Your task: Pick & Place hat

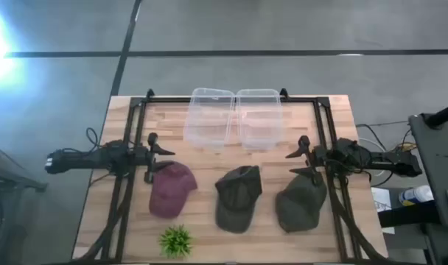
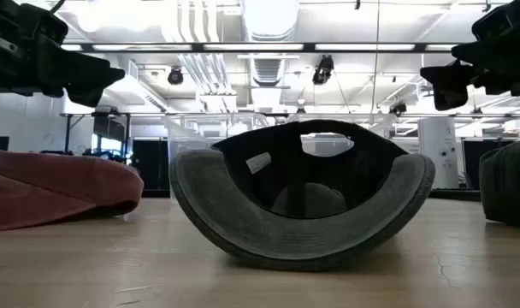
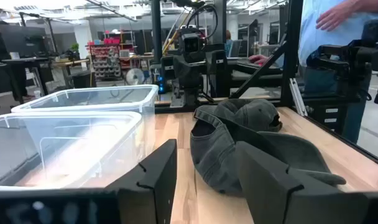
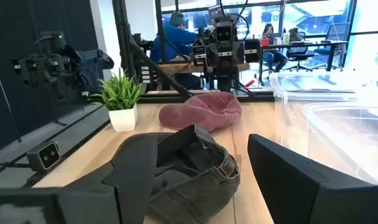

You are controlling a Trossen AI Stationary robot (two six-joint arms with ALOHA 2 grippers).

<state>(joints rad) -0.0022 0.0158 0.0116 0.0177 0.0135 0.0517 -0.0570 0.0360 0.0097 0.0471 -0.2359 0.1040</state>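
Observation:
Three caps lie on the wooden table: a maroon one [image 1: 172, 190] at the left, a dark grey-green one [image 1: 237, 197] in the middle, upside down with its opening toward the low camera [image 2: 303, 201], and another dark one [image 1: 301, 202] at the right. My left gripper [image 1: 156, 159] hovers open above the table just beyond the maroon cap. My right gripper [image 1: 301, 163] hovers open above the far edge of the right cap. The middle cap [image 3: 239, 146] shows ahead in the left wrist view, and again [image 4: 189, 165] in the right wrist view, with the maroon cap [image 4: 201, 112] behind it.
Two clear plastic bins [image 1: 209, 118] [image 1: 259, 118] stand side by side at the table's far edge, also seen as bins [image 3: 71, 134] in the left wrist view. A small green potted plant [image 1: 175, 240] stands near the front edge. People sit and stand beyond the table.

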